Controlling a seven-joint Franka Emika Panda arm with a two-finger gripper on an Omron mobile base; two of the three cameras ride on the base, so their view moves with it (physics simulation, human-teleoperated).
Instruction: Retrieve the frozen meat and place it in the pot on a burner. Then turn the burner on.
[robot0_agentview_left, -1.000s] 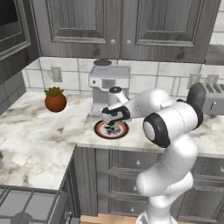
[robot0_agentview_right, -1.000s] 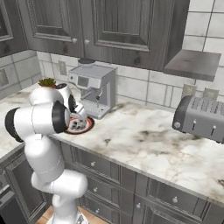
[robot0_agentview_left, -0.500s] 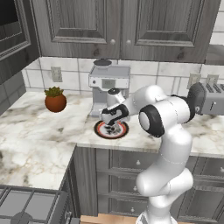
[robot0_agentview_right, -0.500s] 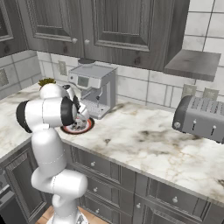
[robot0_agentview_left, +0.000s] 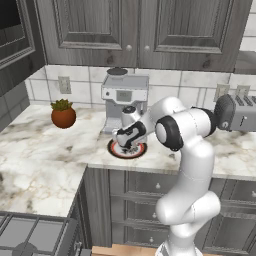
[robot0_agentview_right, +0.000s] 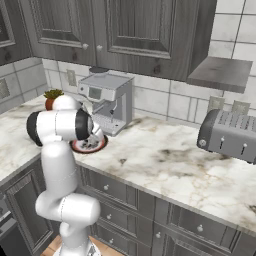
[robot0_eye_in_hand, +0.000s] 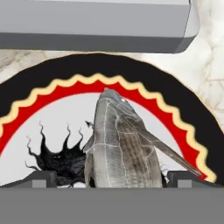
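Jaws (robot0_eye_in_hand: 112, 177) stand spread, one dark tip low on each side of the fish (robot0_eye_in_hand: 122, 144), which looks to be the frozen meat; they straddle it but I judge they have not closed on it yet. Beneath it is the plate (robot0_eye_in_hand: 39, 105), black-rimmed with a red and cream zigzag ring and a white centre carrying a black drawing. The fish lies across that centre, head pointing away from the hand, toward the grey base of the coffee machine (robot0_agentview_left: 124, 97).

Over the last second the arm has folded in and the hand has dropped lower over the plate (robot0_agentview_left: 116, 150), so the reach looks finished and the grasp is the step in hand.

Around them, the plate sits on the marble counter (robot0_agentview_left: 45, 150) just in front of the coffee machine (robot0_agentview_right: 107, 97). A potted plant (robot0_agentview_left: 63, 114) stands well to one side, a toaster (robot0_agentview_right: 231, 135) well to the other. Stove grates (robot0_agentview_left: 30, 235) show at the lower corner of the left base view; no pot can be made out there.
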